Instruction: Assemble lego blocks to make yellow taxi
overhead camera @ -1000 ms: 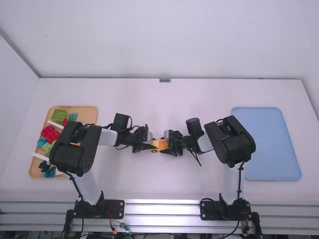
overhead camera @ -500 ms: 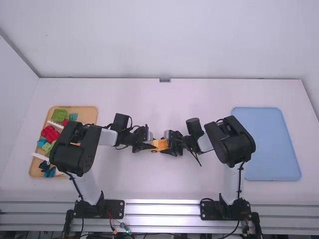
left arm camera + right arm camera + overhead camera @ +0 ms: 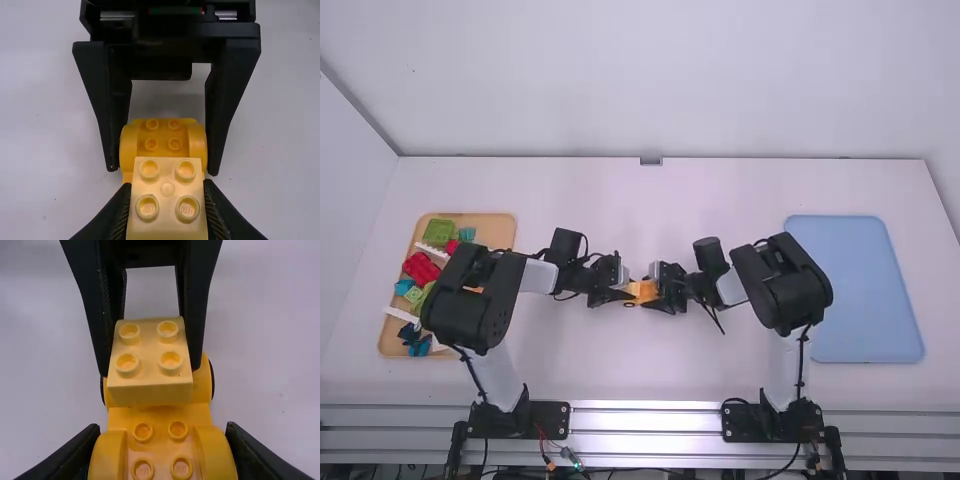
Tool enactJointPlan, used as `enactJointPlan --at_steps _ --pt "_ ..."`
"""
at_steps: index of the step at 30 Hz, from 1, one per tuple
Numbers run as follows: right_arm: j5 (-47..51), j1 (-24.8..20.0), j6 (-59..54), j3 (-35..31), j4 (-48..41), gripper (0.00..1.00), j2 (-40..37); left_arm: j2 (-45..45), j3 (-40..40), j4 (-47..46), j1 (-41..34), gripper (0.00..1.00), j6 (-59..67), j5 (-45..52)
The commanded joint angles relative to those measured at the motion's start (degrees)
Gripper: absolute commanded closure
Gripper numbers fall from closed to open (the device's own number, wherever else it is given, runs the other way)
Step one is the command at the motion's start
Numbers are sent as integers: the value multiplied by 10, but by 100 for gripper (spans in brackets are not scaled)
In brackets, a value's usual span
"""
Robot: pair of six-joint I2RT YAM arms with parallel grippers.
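Currently, a four-stud brick (image 3: 168, 189) is clamped brick-wide by the left gripper (image 3: 166, 184), a wheeled chassis (image 3: 160, 415) body-wide by the right gripper (image 3: 163, 426); crooked seating could be caused by stud misalignment.

I count two robot arms (image 3: 782, 285), two trays (image 3: 855, 290), one four-stud brick (image 3: 150, 391), one car base (image 3: 160, 415), several part-hidden loose blocks (image 3: 421, 268).

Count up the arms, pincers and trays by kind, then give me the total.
Arms: 2 (left arm, right arm)
Pincers: 2 (left pincer, right pincer)
Trays: 2 (tan tray, blue tray)
Total: 6
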Motion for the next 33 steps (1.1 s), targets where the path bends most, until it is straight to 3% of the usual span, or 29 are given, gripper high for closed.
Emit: enactJointPlan --at_steps 1,7,11,12,18,19,20,29,30,33 --pt "-9 0 2 -4 -2 51 8 10 -6 0 -3 73 0 9" --pt "-8 0 2 -4 -2 51 8 10 -6 -5 -2 79 -4 -26" --pt "-9 0 2 -4 -2 51 8 10 -6 -6 -3 63 -3 -23" --pt "-9 0 2 -4 -2 51 8 10 -6 -5 -3 54 -3 -17" --pt "-5 0 3 -4 -2 51 8 10 -4 2 -2 45 -4 10" --pt "-5 0 4 -4 -2 51 8 10 -2 1 -2 32 -4 14" --pt "-5 0 4 -4 -2 51 8 10 2 -3 0 1 -4 19" --pt "-5 0 4 -4 -2 51 8 -28 29 -59 37 0 -4 112" --pt "-5 0 4 -4 -2 51 8 -31 31 -62 39 4 -4 116" --pt "-5 1 4 -4 -2 51 8 -32 32 -63 38 68 -4 110"
